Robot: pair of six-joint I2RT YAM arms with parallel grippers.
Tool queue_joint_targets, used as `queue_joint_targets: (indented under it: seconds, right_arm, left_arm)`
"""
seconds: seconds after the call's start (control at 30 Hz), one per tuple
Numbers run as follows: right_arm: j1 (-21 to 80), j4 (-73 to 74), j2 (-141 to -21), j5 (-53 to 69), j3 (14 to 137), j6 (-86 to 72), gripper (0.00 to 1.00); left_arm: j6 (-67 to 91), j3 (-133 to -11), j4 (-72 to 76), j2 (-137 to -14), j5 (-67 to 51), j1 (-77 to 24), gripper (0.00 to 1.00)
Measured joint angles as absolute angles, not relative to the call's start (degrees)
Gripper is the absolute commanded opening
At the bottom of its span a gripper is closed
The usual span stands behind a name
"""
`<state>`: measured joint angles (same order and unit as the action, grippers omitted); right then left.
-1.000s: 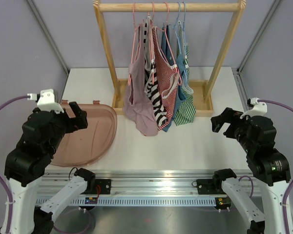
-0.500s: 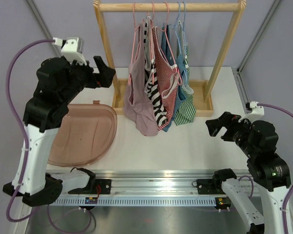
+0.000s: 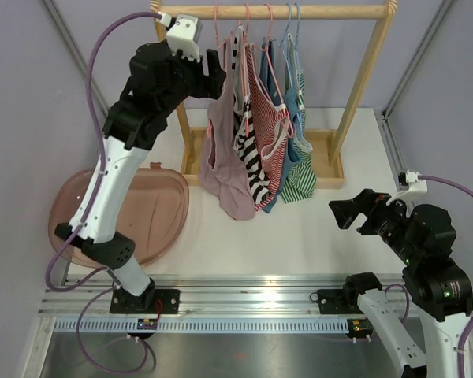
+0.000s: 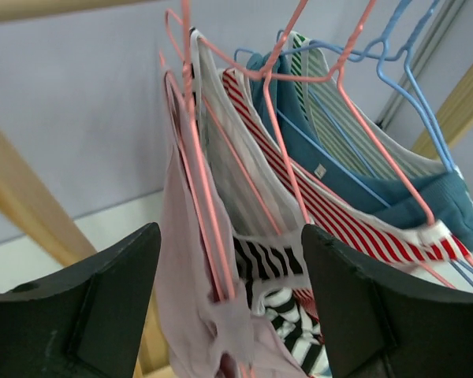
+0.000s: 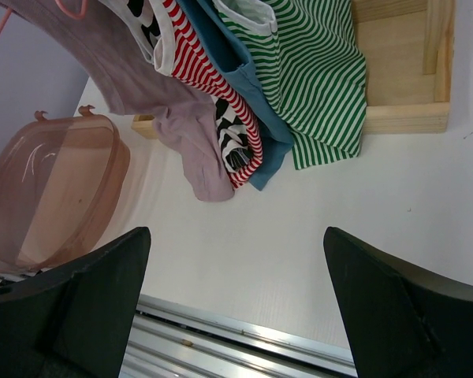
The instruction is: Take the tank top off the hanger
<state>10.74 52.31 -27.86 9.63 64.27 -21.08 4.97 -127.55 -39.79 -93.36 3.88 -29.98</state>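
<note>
Top view: left gripper [image 3: 213, 69] has risen to the rack [image 3: 315, 12], beside the pink tank top [image 3: 221, 165]; approach made.
Left wrist: fingers spread around the hanger [image 4: 209, 228], gripping nothing; tank top still hung.
Right wrist: right gripper [image 5: 236, 236] spread, empty.

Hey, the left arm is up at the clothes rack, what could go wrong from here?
1. The hangers sit packed together, so the left pincer, open in front of the pink hanger, may also catch the zebra top behind it.
2. The mauve top hangs by its straps; a pull could lift the hanger off the rail instead of freeing the top.
3. The right pincer is low and far off, so nothing steadies the hanger.
</note>
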Motion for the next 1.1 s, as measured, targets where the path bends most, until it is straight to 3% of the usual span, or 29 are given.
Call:
queue_joint_targets:
  seconds: [0.23, 0.3, 0.47, 0.5, 0.53, 1.1]
  right_arm:
    - [10.74, 52.95, -26.98, 11.18, 64.25, -21.23, 0.99]
    - [10.74, 53.01, -26.79, 11.6, 64.14, -21.23, 0.99]
    - [10.74, 53.04, -26.63, 11.75, 63.35, -21.23, 0.99]
    - [10.74, 53.04, -26.65, 11.75, 63.13, -21.23, 1.0]
    - [10.74, 53.04, -26.63, 11.77, 62.94, -21.23, 0.99]
    - [10.74, 52.99, -26.5, 13.26, 61.54, -21.8, 0.99]
  left_arm:
    - [0.8, -133.91, -41.93, -104.09, 9.85, -32.29, 0.49]
    - [-0.03, -133.91, -42.96, -105.43, 11.14, -32.42, 0.34]
    - [-1.21, -133.91, -44.05, -106.37, 13.23, -32.4, 0.15]
    - [-1.28, -133.91, -44.03, -106.37, 13.58, -32.38, 0.02]
    - [-1.17, -133.93, -43.97, -106.37, 13.85, -32.38, 0.0]
    - [1.56, -135.52, -44.42, -102.24, 19.57, -33.3, 0.0]
